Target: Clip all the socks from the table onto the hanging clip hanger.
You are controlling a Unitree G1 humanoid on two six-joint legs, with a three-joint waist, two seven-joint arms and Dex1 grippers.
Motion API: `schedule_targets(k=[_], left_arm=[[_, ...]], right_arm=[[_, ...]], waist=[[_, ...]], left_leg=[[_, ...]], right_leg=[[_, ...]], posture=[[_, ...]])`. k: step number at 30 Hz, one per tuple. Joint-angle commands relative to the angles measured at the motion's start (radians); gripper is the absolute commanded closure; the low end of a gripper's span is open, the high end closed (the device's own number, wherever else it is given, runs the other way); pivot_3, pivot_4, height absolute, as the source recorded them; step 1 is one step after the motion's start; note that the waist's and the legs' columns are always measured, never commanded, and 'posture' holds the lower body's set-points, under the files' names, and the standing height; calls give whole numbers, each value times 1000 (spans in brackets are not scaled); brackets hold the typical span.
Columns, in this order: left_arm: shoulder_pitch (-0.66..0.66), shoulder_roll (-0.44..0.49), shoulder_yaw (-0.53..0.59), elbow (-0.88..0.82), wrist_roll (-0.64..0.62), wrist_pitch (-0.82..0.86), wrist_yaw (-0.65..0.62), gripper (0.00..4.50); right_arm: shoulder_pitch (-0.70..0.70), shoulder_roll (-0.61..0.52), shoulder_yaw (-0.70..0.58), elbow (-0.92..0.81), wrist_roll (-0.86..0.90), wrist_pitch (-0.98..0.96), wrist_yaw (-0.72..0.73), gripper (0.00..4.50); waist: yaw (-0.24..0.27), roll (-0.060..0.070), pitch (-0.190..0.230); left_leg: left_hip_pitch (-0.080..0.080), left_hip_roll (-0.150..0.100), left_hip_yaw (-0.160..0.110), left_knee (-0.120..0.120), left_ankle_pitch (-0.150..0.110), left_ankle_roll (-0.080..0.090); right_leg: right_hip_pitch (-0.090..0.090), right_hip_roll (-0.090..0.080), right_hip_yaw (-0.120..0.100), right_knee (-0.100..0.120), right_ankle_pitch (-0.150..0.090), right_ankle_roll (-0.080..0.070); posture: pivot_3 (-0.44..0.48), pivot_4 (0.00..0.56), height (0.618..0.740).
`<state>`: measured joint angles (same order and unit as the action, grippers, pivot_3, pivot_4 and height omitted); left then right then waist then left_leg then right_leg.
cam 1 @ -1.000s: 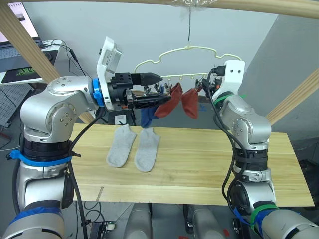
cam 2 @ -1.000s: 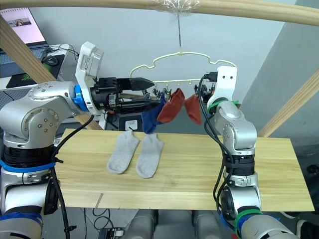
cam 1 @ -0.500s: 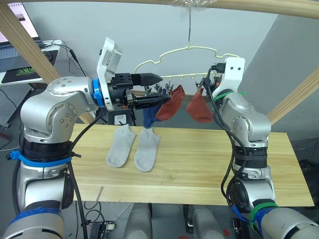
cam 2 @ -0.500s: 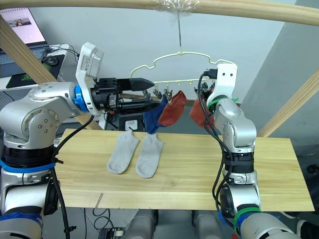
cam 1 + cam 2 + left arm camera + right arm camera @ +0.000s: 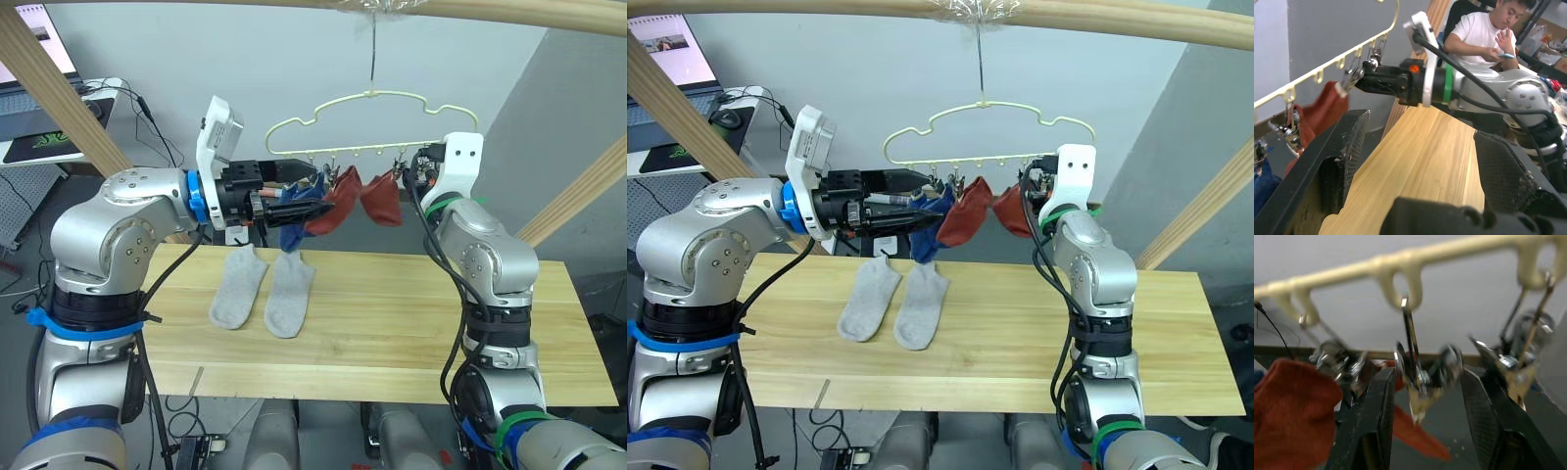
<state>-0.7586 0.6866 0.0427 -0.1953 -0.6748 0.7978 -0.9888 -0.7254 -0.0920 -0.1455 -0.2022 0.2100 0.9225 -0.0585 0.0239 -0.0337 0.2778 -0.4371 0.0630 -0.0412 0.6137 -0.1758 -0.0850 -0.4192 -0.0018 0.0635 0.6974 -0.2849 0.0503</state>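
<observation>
The left gripper [image 5: 315, 208] was raised beside the clip hanger [image 5: 372, 122], its jaws spread wide apart in the left wrist view and grasping nothing. On the table [image 5: 392, 313] below, at about 7 o'clock from the hanger, two light grey socks [image 5: 263, 289] lay side by side. A blue sock [image 5: 291, 223] hung from the hanger's left clips, with two rust red socks [image 5: 364, 199] hanging just to its 3 o'clock. The right gripper [image 5: 1425, 396] was up at the hanger's right end, its released fingers [image 5: 1376, 421] standing either side of one metal clip [image 5: 1418, 377]. A seated person [image 5: 1484, 34] showed beyond the table.
</observation>
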Motion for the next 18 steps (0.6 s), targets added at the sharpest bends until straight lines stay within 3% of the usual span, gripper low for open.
schedule_targets(k=[1,5,6,8,14,18], left_arm=[[51,-34,9,-46,21,-61,40,598],[135,-97,21,-84,11,-67,111,598],[164,-109,18,-92,19,-78,125,598],[237,-128,16,-106,27,-85,153,598],[490,-185,22,-130,94,-213,222,598],[584,-234,49,-122,129,-281,292,598]], right_arm=[[49,-18,19,-157,-1,58,-2,2427],[175,-51,55,-340,1,148,11,2427],[212,-59,60,-383,6,161,18,2427],[309,-84,73,-479,19,177,43,2427],[663,-160,130,-687,17,78,117,2427],[848,-166,137,-736,14,-2,145,2427]], waist=[[1,0,0],[1,0,0],[1,0,0],[0,0,-1],[-5,0,-6],[-7,0,-18]], left_leg=[[0,0,0,0,0,0],[-1,0,0,0,0,0],[-1,0,0,0,0,0],[-1,0,0,0,0,0],[0,0,0,0,0,0],[3,0,1,1,1,1]], right_leg=[[0,0,0,0,0,0],[0,0,0,0,0,0],[0,0,0,0,0,0],[0,0,1,0,0,0],[0,0,2,0,0,0],[3,0,2,0,0,-1]], posture=[[187,197,740],[187,197,740],[135,196,740],[135,196,740],[96,190,740],[75,188,740]])
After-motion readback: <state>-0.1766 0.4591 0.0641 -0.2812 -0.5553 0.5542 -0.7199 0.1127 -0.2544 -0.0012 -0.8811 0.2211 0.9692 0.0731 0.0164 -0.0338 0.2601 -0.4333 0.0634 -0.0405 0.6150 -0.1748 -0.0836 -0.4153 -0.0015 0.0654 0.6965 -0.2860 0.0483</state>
